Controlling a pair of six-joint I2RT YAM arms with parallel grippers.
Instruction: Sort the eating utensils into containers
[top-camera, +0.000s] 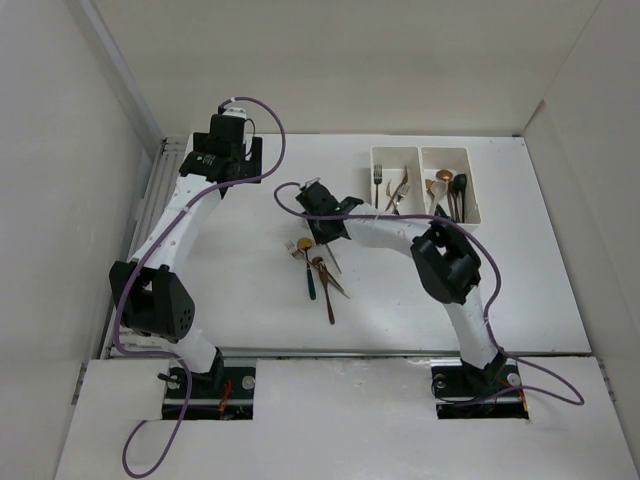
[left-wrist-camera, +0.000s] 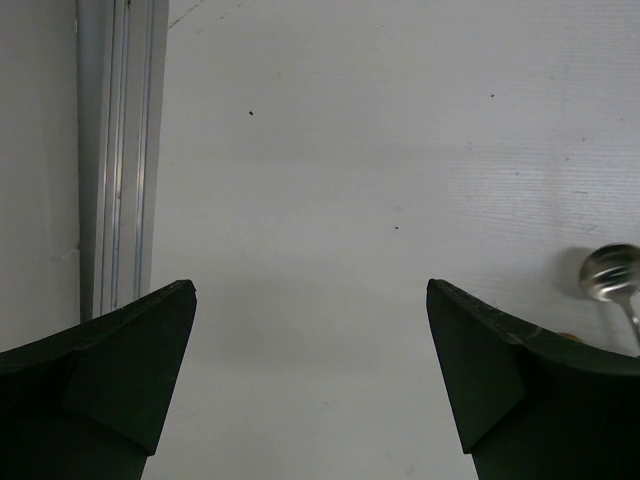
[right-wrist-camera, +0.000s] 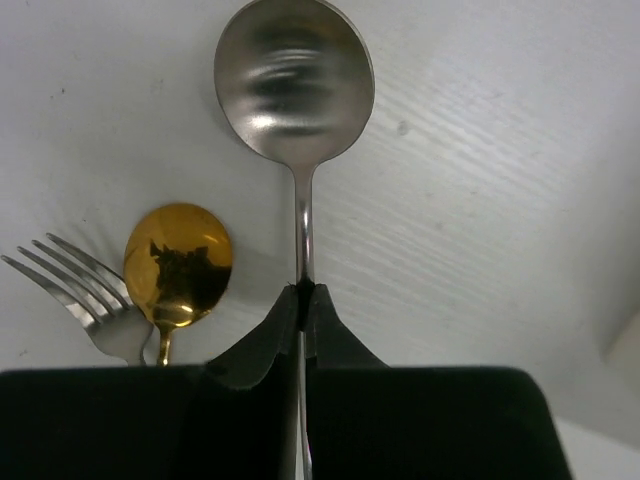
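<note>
My right gripper (right-wrist-camera: 303, 292) is shut on the thin neck of a silver spoon (right-wrist-camera: 293, 85), whose round bowl points away over the white table. Just left of it lie a gold spoon (right-wrist-camera: 178, 262) and a silver fork (right-wrist-camera: 90, 300). From above, the right gripper (top-camera: 318, 232) sits at the far end of a small pile of utensils (top-camera: 320, 275) in the middle of the table. The containers (top-camera: 397, 149) stand at the back right: forks in the left bin, spoons in the right. My left gripper (left-wrist-camera: 310, 290) is open above bare table at the back left (top-camera: 228, 158).
A metal rail (left-wrist-camera: 115, 150) runs along the table's left edge beside the left gripper. A silver spoon head (left-wrist-camera: 610, 272) shows at the right edge of the left wrist view. White walls enclose the table on three sides.
</note>
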